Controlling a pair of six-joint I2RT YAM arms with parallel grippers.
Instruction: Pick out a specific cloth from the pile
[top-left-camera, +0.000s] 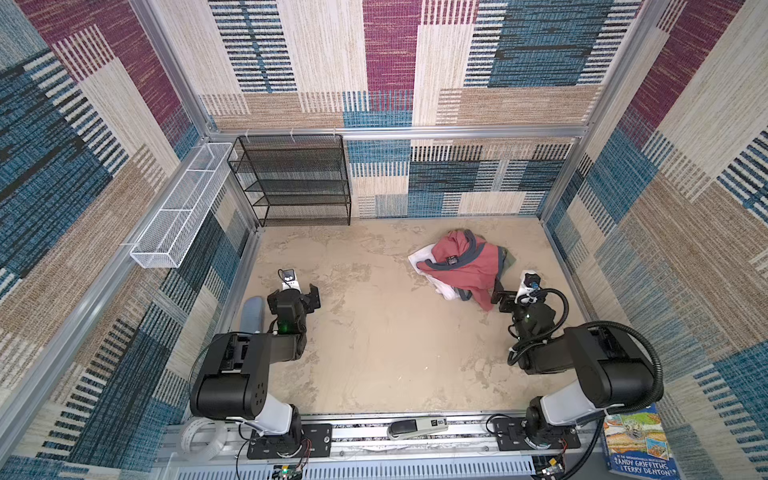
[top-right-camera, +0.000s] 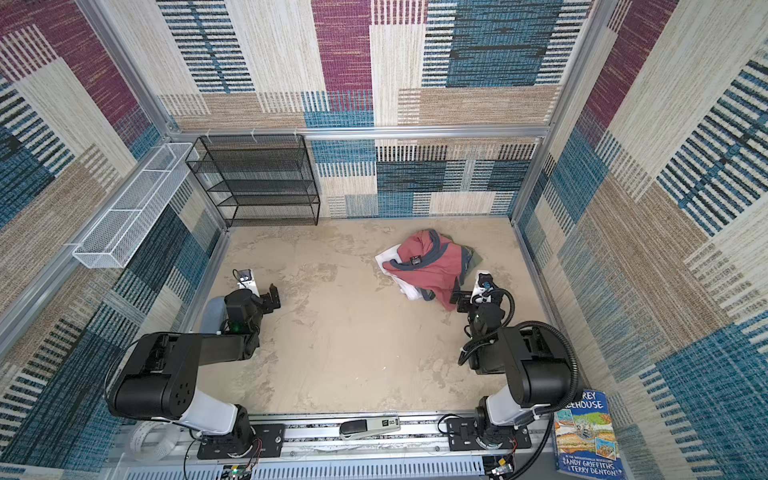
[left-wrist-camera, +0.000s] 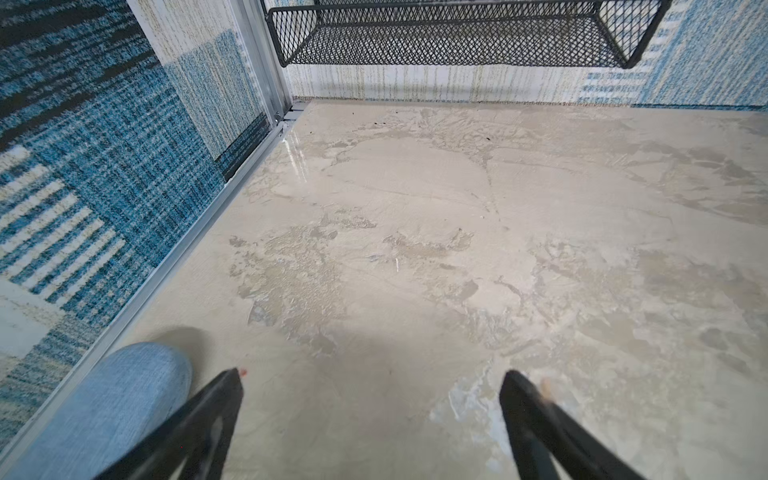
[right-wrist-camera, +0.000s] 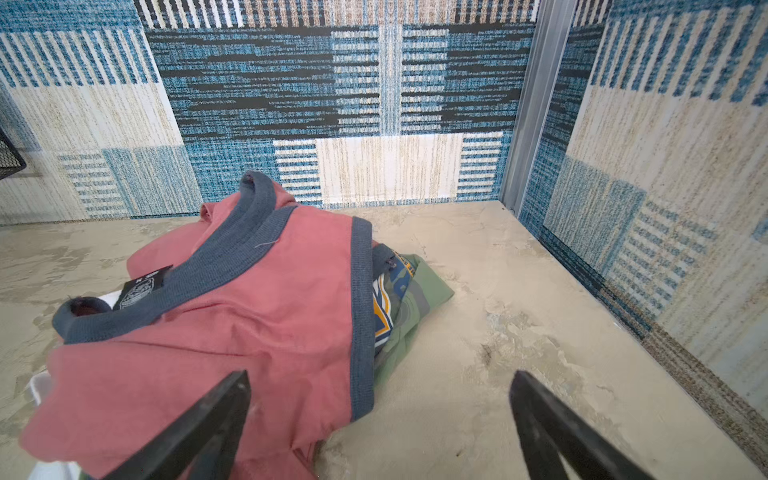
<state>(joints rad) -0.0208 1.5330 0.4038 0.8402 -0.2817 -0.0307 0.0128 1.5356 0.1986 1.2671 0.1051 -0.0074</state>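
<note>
The cloth (top-left-camera: 420, 254) looks soft, light, trapped under the pile (top-left-camera: 465, 264). Pinch its exposed edge; the left gripper (left-wrist-camera: 374, 374) and right gripper (right-wrist-camera: 380, 374) gape empty.

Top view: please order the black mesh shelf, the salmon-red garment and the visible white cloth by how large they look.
1. black mesh shelf, clearly largest.
2. salmon-red garment.
3. white cloth, smallest; it is mostly hidden under the salmon-red garment, so only its visible part is ranked.
</note>
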